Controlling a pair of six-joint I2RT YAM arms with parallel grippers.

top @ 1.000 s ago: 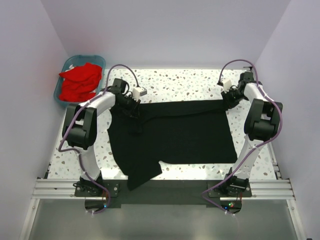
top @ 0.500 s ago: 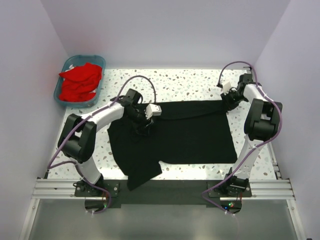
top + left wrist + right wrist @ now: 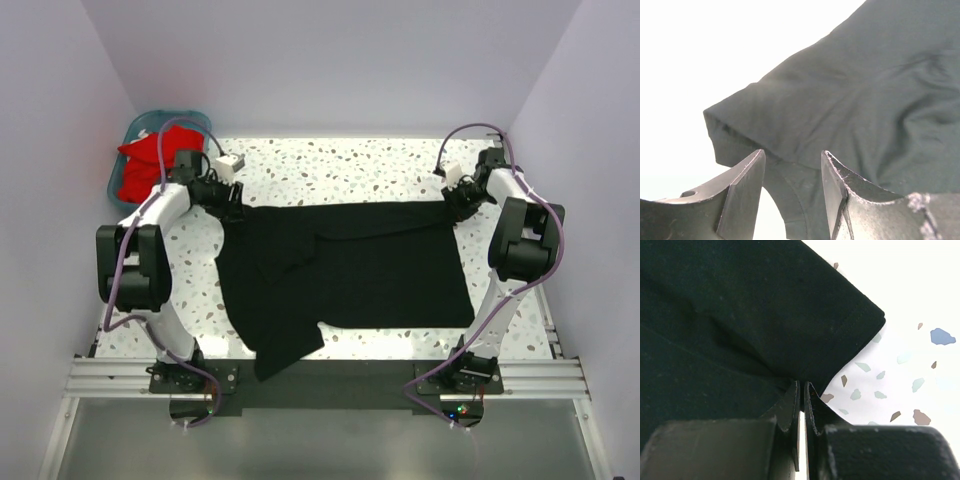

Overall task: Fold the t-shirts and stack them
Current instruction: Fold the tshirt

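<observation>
- Found the left gripper [image 3: 792, 156] parted to a middling gap, its fingers [image 3: 742, 190] clamping nothing, poised just above a doubled sleeve edge of the black shirt [image 3: 850, 100].
- Placed it, from the top view, at that shirt's far left corner.
- Found the right gripper [image 3: 802, 386] closed to a hairline, pinching the shirt's hem, with creases in the cloth running into the fingertips.
- Placed it at the shirt's far right corner, opposite the left one.
- Traced the left arm from the far left corner out past the shirt's left side and back toward its base by the near left corner.
- Traced the right arm the same way, along the shirt's right side.
- Saw the shirt spread mostly flat on the speckled table [image 3: 360, 165], between the two arms.
- Noted a flap of cloth turned inward over the body near its left side.
- Noted its near left corner trailing past the table's near edge.
- Spotted the red shirts [image 3: 135, 165] heaped in a teal basket [image 3: 138, 125], beyond the black shirt's far left corner and close beside it, partly hidden by the left arm and its cable.
</observation>
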